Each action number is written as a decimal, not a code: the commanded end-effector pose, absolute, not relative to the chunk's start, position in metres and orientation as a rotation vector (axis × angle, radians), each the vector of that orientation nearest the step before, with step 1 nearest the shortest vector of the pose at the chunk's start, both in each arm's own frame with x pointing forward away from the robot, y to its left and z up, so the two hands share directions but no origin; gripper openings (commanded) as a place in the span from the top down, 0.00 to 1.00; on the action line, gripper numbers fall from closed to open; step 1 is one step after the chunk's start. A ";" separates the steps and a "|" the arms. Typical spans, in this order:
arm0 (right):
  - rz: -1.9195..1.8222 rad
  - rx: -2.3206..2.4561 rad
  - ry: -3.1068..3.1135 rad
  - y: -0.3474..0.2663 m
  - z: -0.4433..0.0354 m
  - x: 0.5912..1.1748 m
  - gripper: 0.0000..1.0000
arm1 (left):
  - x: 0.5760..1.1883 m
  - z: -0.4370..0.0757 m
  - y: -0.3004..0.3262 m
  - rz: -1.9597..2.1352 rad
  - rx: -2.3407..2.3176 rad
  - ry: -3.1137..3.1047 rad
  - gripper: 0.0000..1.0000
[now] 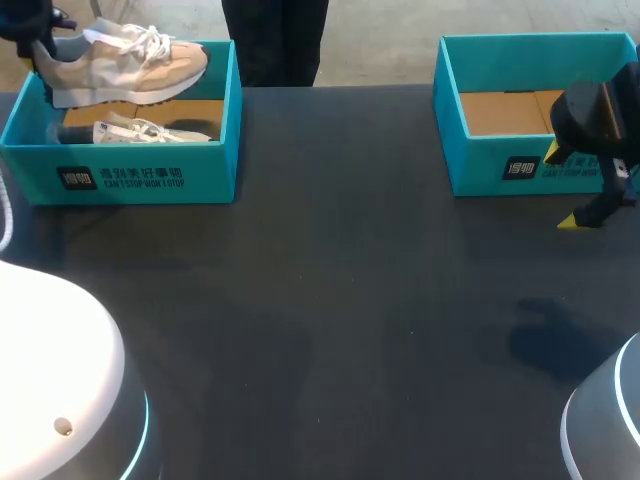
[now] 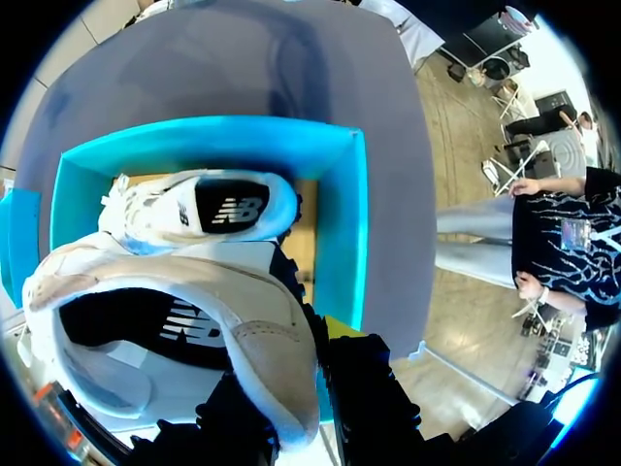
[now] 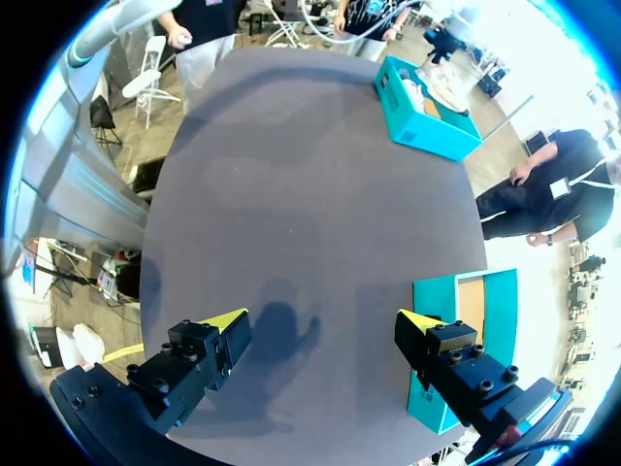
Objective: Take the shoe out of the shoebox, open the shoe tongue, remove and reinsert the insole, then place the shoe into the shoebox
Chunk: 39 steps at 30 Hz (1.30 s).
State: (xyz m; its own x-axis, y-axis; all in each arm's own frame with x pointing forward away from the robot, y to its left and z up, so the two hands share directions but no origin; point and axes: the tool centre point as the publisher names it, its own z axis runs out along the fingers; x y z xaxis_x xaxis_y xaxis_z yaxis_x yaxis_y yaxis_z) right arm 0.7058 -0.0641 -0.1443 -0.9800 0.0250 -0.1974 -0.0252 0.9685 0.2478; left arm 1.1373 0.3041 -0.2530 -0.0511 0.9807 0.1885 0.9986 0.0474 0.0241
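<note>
**A:** Where is the shoe (image 1: 125,65) right now?

**B:** It is in the air, above the back of the shoebox (image 1: 140,178) at the left of the table (image 1: 330,300). Its sole is just clear of the rim. A second shoe (image 1: 150,131) lies inside on the cardboard floor.

**A:** How do you expect it to handle?

**B:** I'd say it is light, with a soft, yielding upper over a stiffer sole. The laces hang loose and could snag. The padded heel collar looks like the firmest place to grip. The tongue and insole should bend easily, so they call for a gentle pull.

**A:** And what holds it?

**B:** The left tool (image 2: 291,379) pinches the heel, one finger inside the collar and one outside. The toe points away from it, out over the box.

**A:** Is that grip secure?

**B:** I think it is fair. The shoe hangs from one end only, so it may swing or tip.

**A:** And the other arm?

**B:** The right tool (image 3: 318,325) is spread wide, with nothing between its yellow tips. It hovers over bare table in front of the other shoebox (image 1: 500,170), well apart from the shoe.
</note>
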 end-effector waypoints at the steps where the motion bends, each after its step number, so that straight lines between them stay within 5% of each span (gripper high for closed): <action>1: 0.367 0.000 2.922 -0.063 -0.145 0.708 0.00 | 1.154 -0.257 0.304 -0.211 -2.070 -2.165 1.00; 39: 0.367 0.000 2.922 -0.063 -0.145 0.708 0.00 | 1.193 -0.302 0.300 -0.317 -2.046 -2.178 1.00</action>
